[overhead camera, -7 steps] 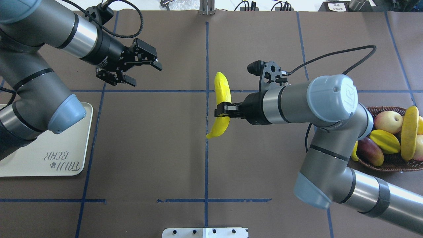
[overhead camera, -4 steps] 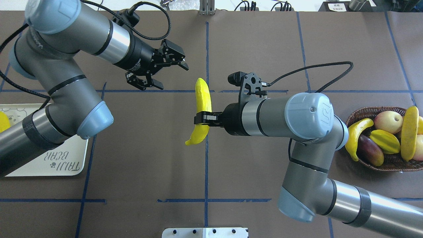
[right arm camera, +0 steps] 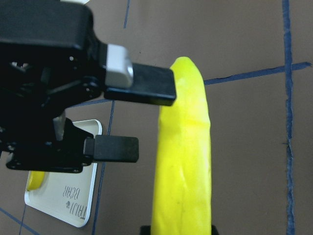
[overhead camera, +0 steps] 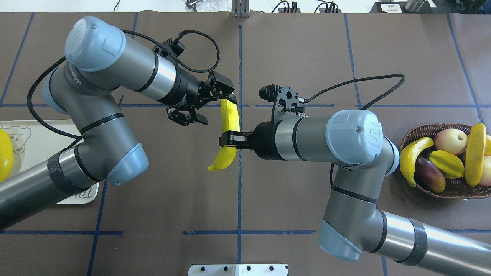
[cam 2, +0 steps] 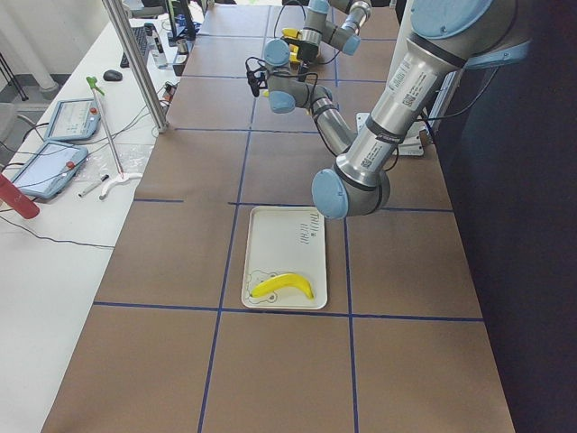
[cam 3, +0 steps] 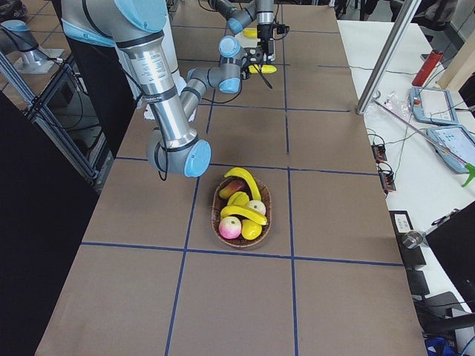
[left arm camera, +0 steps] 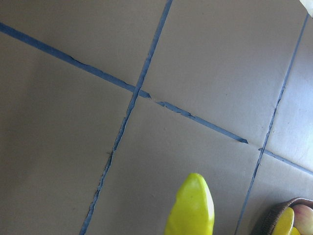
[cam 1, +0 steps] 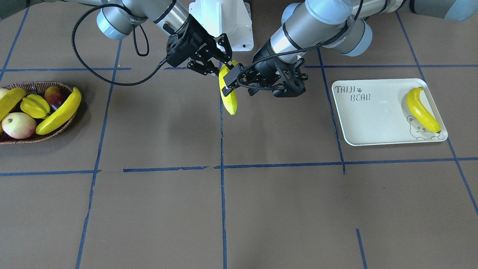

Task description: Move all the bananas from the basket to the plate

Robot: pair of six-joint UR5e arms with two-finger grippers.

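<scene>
The right end effector (overhead camera: 228,138) is clamped on a banana (overhead camera: 229,119) held over the counter's (overhead camera: 172,191) middle. The left end effector (overhead camera: 217,112), fingers apart, sits just beside its upper end. A second banana (cam 1: 422,110) lies on the plate (cam 1: 373,127); two more bananas (overhead camera: 475,153) lie in the basket (overhead camera: 445,191).

Fruit and vessels, as counted:
- bananas (overhead camera: 230,119): four are counted. One is in mid-air, one on the plate (cam 1: 373,127), two in the basket (cam 1: 35,139).
- plate: one.
- basket: one.
- starfruit (cam 1: 34,105): one.
- dark red fruit (cam 1: 54,95): one.
- pale round fruits (cam 1: 18,125): at least two are seen, others possibly hidden.
</scene>
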